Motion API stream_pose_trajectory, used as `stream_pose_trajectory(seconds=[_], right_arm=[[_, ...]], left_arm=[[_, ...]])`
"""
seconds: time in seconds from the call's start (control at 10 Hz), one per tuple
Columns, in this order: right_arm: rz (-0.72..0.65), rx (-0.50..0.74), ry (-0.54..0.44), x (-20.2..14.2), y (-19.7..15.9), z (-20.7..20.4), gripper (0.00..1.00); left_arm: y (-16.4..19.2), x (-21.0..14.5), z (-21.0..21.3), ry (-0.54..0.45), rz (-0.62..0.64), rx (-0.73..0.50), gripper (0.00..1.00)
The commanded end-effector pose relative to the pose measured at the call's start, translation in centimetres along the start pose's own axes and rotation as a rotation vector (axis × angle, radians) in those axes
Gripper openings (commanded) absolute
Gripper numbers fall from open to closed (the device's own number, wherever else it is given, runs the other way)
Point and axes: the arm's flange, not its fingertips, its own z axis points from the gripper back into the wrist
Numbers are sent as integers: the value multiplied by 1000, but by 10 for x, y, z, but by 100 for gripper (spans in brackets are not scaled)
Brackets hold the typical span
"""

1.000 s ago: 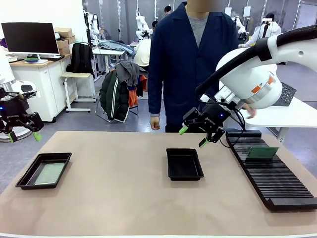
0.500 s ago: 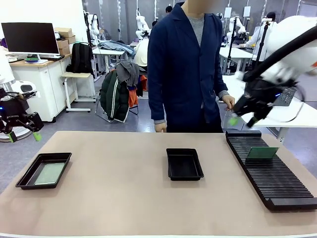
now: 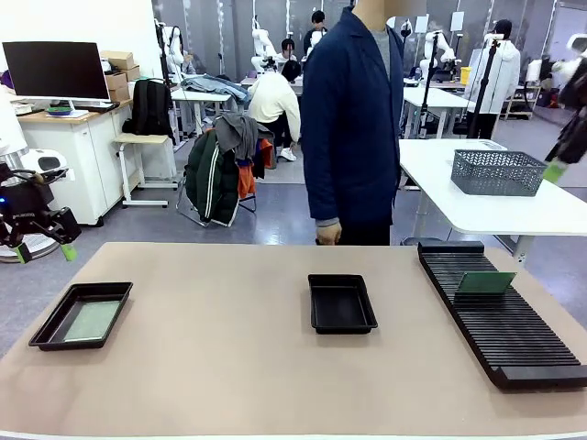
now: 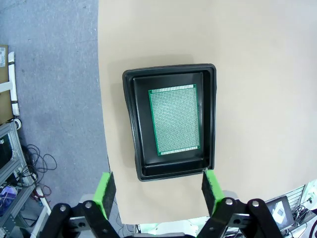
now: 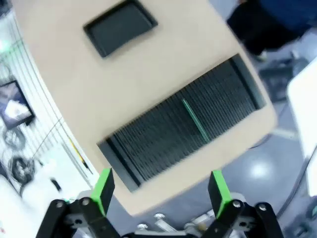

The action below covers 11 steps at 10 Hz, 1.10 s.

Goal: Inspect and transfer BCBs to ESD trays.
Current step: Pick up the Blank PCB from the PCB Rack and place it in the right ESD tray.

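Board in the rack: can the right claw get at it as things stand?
Probably yes. The right claw hangs open high above the rack, and the board stands on edge in a slot with bare slots either side and nothing over it. The person's hand is off by the far edge.

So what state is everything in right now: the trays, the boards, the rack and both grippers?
Left tray: holds one flat board.
Middle tray: empty.
Rack: one upright board standing in a slot.
Left gripper: open, holding nothing, raised near the left tray.
Right gripper: open, holding nothing, raised high.
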Motion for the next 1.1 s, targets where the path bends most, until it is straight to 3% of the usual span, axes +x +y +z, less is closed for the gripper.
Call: stream_pose_trajectory(seconds=[0.0,0.2,0.4,0.6,0.7,1.0], right_arm=[[215,1,-6,-7,-21,19,100],[389,43,39,-16,-31,39,100],[458,70,83,-18,-37,46,100],[498,69,119,-18,-39,47,100],[450,70,50,-17,-32,42,100],[450,70,50,-17,-32,42,100]], left_arm=[[0,-1,0,-7,1,0,93],[0,-1,0,-7,1,0,93],[0,-1,0,-7,1,0,93],[0,-1,0,-7,1,0,93],[0,-1,0,-7,1,0,93],[0,-1,0,-7,1,0,93]])
